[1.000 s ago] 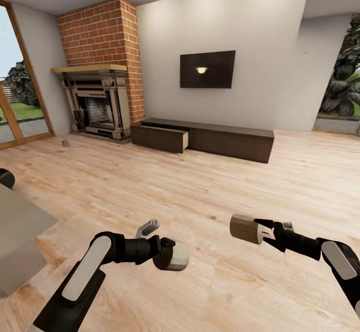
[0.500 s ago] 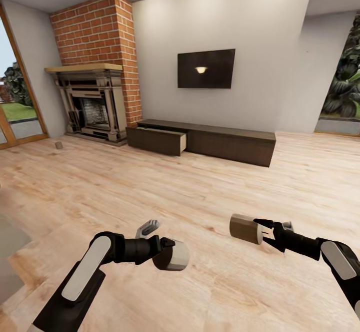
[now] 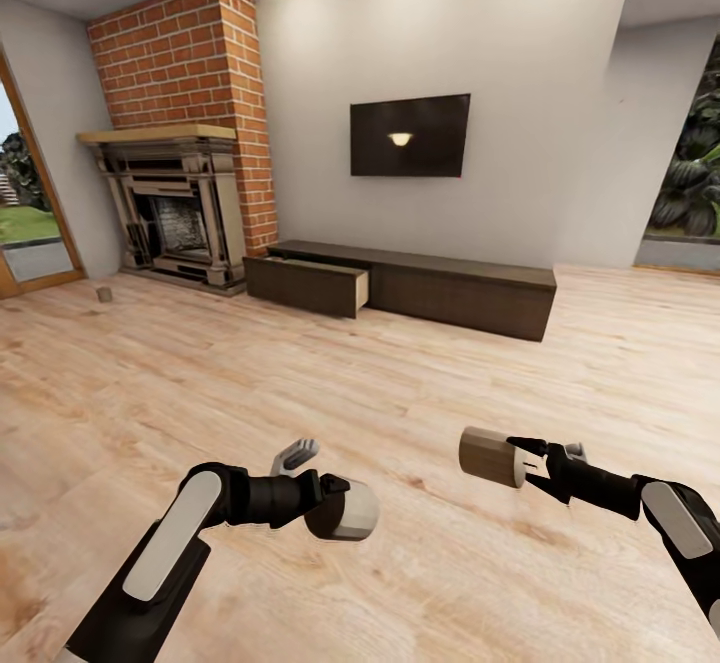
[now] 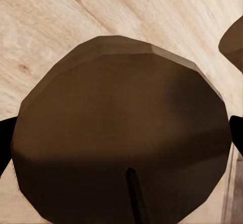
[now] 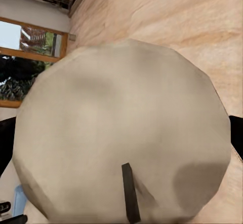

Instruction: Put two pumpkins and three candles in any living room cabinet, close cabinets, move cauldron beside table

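The robot stands on a wooden floor (image 3: 400, 373) in a living room, and both arms are stretched forward, low in the head view. The left gripper (image 3: 345, 509) has its fingers closed on a candle (image 3: 343, 511), a short stubby lump with a faceted round end; in the left wrist view this candle (image 4: 121, 133) looks dark brown and a thin dark wick stands out from its end. The right gripper (image 3: 525, 463) also has its fingers closed on a second candle (image 3: 490, 456), which points toward the left arm; in the right wrist view the same candle (image 5: 121, 133) is pale beige, again with a dark wick. The two candles are held above the floor, well apart from each other. Far ahead, against the back wall, there is the long low dark-brown cabinet (image 3: 450, 288), and its drawer (image 3: 308, 284) at the left end is pulled out. Just beside that end stands a brick fireplace (image 3: 180, 193), and a dark television (image 3: 410, 135) hangs on the wall above the cabinet. A small beige object (image 3: 104, 294) lies on the floor near the fireplace, too small to identify surely.
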Tool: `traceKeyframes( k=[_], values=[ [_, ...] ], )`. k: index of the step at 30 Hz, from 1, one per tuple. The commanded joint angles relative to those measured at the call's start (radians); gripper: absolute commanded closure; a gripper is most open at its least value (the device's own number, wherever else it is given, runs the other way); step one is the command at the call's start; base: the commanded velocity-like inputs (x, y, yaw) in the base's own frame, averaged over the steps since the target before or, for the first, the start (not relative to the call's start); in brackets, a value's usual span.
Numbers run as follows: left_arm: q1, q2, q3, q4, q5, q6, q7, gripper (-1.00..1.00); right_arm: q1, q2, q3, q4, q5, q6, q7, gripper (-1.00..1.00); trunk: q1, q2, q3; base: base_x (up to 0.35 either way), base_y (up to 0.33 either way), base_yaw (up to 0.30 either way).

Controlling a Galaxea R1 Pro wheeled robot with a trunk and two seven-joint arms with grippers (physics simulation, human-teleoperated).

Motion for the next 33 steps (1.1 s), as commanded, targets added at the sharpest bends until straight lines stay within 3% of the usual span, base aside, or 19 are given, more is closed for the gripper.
traceKeyframes(
  k=[1,33],
  values=[
    [-0.001,0.000,-0.001,-0.001,0.016,-0.003,0.010,1.00,-0.001,0.000,-0.003,0.000,-0.005,0.008,0.006,1.00,0.000,0.000,-0.001,0.311,-0.080,0.000],
    [-0.001,0.000,-0.001,-0.001,0.016,-0.003,0.010,1.00,-0.001,-0.001,-0.003,0.000,-0.005,0.008,0.006,1.00,0.000,0.000,-0.001,0.322,-0.004,0.000]
  ],
)
